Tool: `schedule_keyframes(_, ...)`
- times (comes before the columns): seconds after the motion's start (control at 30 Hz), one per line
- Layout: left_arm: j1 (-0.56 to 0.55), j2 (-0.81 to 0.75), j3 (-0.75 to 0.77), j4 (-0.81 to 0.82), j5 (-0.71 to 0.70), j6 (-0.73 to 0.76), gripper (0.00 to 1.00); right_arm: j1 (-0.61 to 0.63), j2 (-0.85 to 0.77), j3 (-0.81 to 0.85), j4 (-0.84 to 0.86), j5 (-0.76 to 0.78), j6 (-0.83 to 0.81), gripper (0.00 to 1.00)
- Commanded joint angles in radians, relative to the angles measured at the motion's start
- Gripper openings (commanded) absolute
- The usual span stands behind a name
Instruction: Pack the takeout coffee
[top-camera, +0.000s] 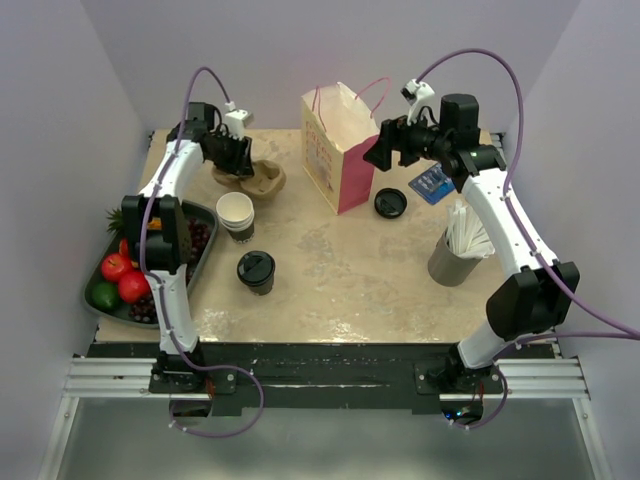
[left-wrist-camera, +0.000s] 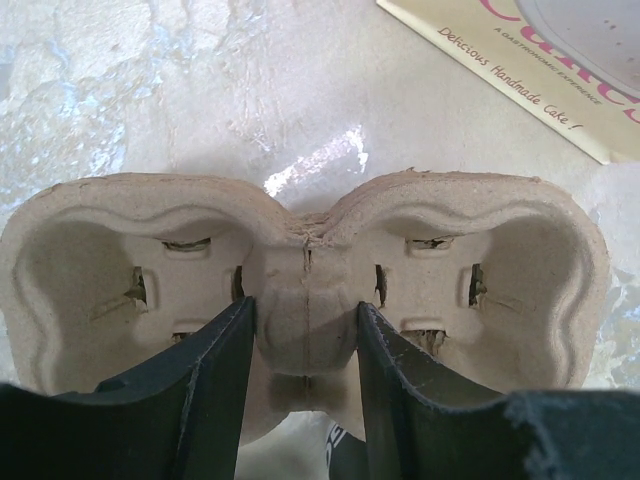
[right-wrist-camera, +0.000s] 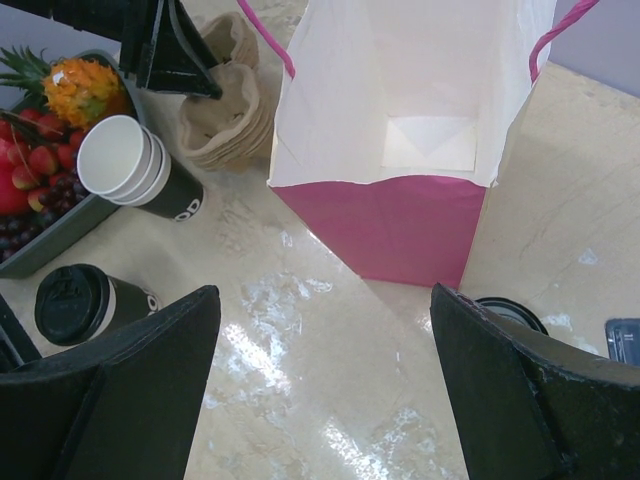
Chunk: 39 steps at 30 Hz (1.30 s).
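The takeout coffee (top-camera: 256, 270), a dark-banded cup with a black lid, stands upright on the table left of centre, and it also shows at the lower left of the right wrist view (right-wrist-camera: 75, 303). My left gripper (top-camera: 238, 160) is at the back left over a brown pulp cup carrier (top-camera: 262, 180). In the left wrist view its fingers (left-wrist-camera: 305, 305) press on both sides of the middle ridge of the cup carrier (left-wrist-camera: 480, 230). My right gripper (top-camera: 378, 152) hangs open beside the pink and white paper bag (top-camera: 335, 145), holding nothing (right-wrist-camera: 325, 295). The bag (right-wrist-camera: 410, 130) stands open-mouthed.
Stacked lidless cups (top-camera: 236, 215) stand between the carrier and the coffee. A loose black lid (top-camera: 390, 203) lies right of the bag. A fruit tray (top-camera: 205, 245) sits at the left edge, a straw holder (top-camera: 455, 255) at the right, and a blue packet (top-camera: 432, 184) behind it.
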Motion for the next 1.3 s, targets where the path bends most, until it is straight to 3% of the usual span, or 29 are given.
schedule_keyframes(0.0,-0.017,-0.010,0.013,0.025,0.043,-0.016,0.42,-0.004,-0.003,0.024,0.040,-0.025,0.015,0.89)
schedule_keyframes(0.07,-0.020,-0.010,0.006,0.023,0.031,-0.011,0.52,-0.004,-0.003,0.023,0.040,-0.025,0.017,0.89)
schedule_keyframes(0.27,-0.032,-0.013,-0.005,0.023,-0.061,0.020,0.58,-0.003,-0.007,0.004,0.041,-0.025,0.017,0.89)
schedule_keyframes(0.6,-0.083,0.020,-0.026,-0.040,-0.101,0.049,0.64,-0.003,0.009,0.015,0.047,-0.035,0.023,0.89)
schedule_keyframes(0.9,-0.126,0.046,-0.006,-0.015,-0.182,0.090,0.61,-0.004,0.006,0.013,0.041,-0.033,0.018,0.89)
schedule_keyframes(1.27,-0.130,0.066,0.007,-0.010,-0.227,0.109,0.48,-0.003,0.005,0.010,0.041,-0.033,0.017,0.89)
